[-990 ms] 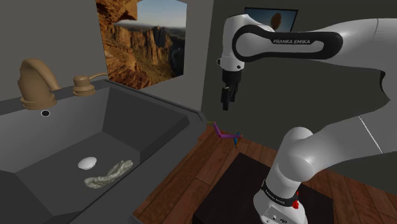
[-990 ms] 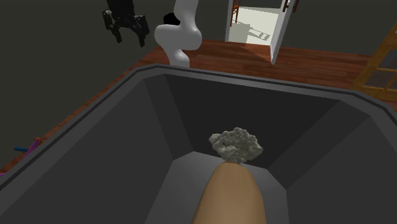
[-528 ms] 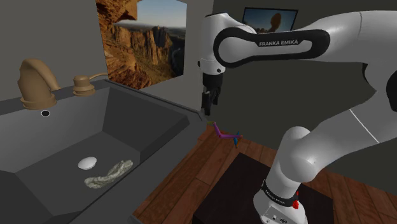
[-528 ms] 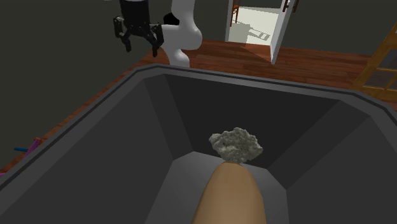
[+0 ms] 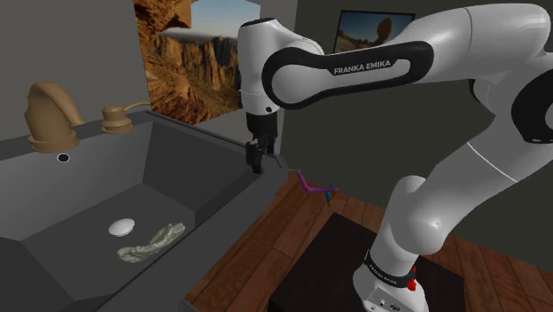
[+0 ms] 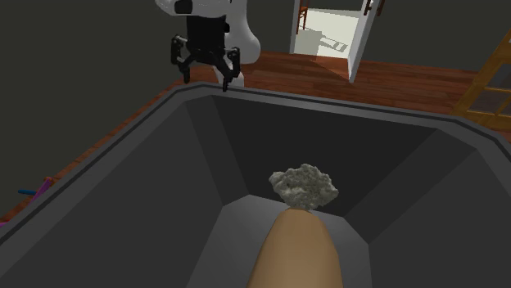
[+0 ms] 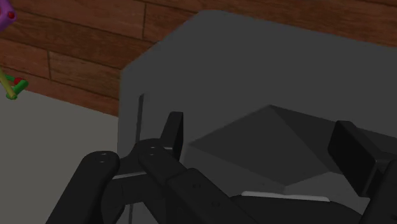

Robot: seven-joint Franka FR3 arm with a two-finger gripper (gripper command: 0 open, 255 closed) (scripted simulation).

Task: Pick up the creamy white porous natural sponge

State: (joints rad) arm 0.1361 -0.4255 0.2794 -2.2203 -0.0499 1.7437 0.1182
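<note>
Starting nearest in the shoulder view: got a dark stand at lower right on a wood floor. Can read "FRANKA EMIKA" in white capitals on the black band of the white arm, up near the wrist. Also some tiny print on the base ring, but can't make it out.

Following the arm across to the gripper: pointing straight down, hovering just above the corner of the dark grey sink nearest the stand. Wide open, fingers well apart with nothing between them, clearest in the second exterior view.

Just past that corner, on the floor, spotted a small purple and green thing; can't tell what.

Down on the sink's flat bottom, found the sponge: pale grey, lumpy, lying loose just beside a white oval, well apart from the gripper and far below it. In the second exterior view, lying right beyond the tip of the tan tap.

Further back on the sink's ledge, beside the tap, a tan knob. On the wall behind, a canyon picture, plus a smaller picture toward the shoulder view's right. Farthest off in the second exterior view, behind the arm, a bright open doorway.
</note>
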